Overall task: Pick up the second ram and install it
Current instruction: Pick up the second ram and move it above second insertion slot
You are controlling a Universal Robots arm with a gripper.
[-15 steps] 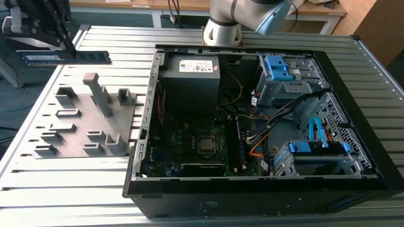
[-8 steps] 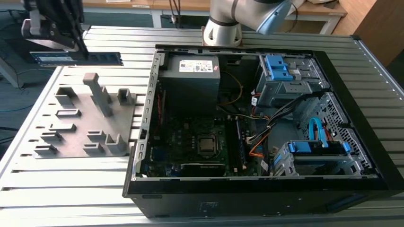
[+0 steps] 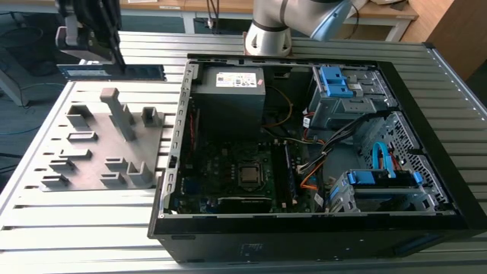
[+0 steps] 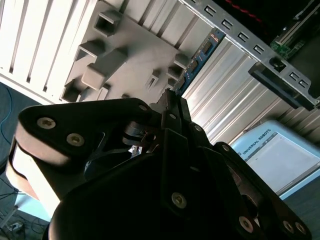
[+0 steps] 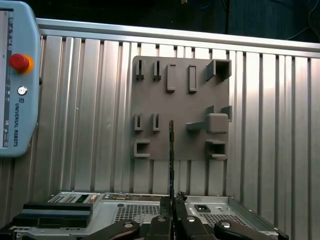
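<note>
Exterior view: the open computer case (image 3: 179,171) lies on its side on the bench (image 3: 76,228). It holds a green motherboard (image 3: 220,165) with its CPU socket (image 3: 249,174), a grey power supply (image 3: 228,91), blue drive caddies (image 3: 335,80), an orange cable (image 3: 308,184) and a blue cable (image 3: 378,157). On the exterior view's left of the case, just past the far edge of the grey fixture (image 3: 99,142), the claw (image 3: 106,63) is closed tight on the second ram (image 3: 141,71), held level in the air. In the first wrist view the stick stands edge-on between the fingers (image 5: 182,222). The bench is ribbed aluminium. A light-blue teach pendant (image 5: 15,75) is by it, and wooden desks (image 3: 175,7) stand behind.
</note>
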